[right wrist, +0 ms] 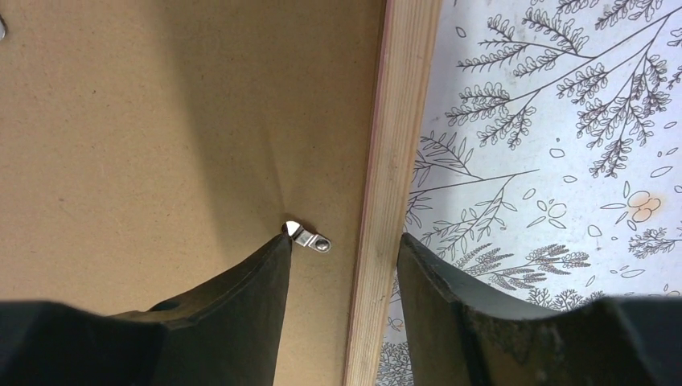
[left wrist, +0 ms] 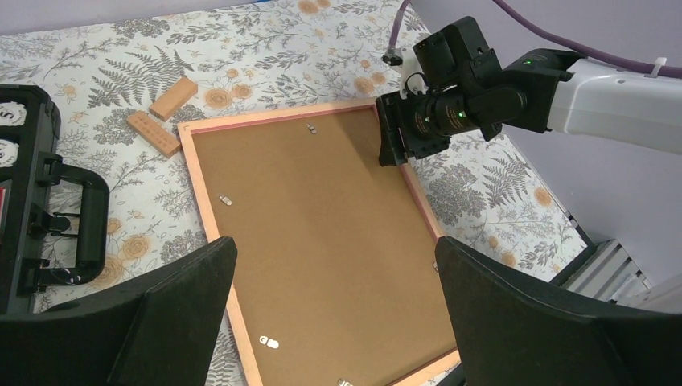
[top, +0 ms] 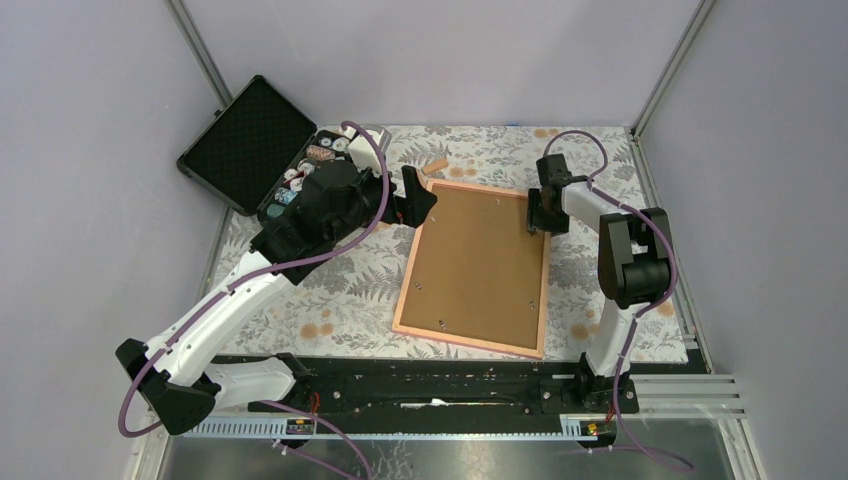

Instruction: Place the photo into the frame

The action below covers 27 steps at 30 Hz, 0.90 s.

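The frame [top: 465, 341] of pinkish-orange wood lies flat on the floral cloth, back side up, with a brown backing board [top: 480, 260] filling it. The photo is hidden. My right gripper [right wrist: 344, 238] stands open astride the frame's right rail [right wrist: 402, 121], near the far right corner. Its left fingertip touches a small metal turn clip [right wrist: 310, 238] on the board; the other finger hangs outside the rail. My left gripper [left wrist: 334, 241] hovers wide open above the board [left wrist: 322, 241], holding nothing. From above, the left gripper [top: 415, 200] sits by the frame's far left corner.
An open black case [top: 250, 140] with small items stands at the far left. Two small wooden blocks [left wrist: 173, 98] lie beyond the frame's far left corner. Several other metal clips dot the board's edges. Grey walls enclose the table.
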Each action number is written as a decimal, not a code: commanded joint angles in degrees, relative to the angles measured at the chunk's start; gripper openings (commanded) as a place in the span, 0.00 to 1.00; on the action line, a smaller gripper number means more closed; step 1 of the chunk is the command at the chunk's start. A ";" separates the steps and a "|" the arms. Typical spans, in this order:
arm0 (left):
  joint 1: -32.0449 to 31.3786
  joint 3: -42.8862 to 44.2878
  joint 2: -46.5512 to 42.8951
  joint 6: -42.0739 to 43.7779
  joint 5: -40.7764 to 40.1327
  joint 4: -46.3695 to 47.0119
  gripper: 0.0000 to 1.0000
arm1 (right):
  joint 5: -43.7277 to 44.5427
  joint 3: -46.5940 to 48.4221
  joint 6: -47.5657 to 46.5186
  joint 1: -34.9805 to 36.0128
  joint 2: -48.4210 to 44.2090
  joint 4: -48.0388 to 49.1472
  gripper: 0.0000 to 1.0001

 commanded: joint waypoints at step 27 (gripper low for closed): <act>-0.26 0.16 -1.51 -0.71 1.40 3.42 0.99 | 1.02 -0.58 13.65 0.41 4.10 1.68 0.16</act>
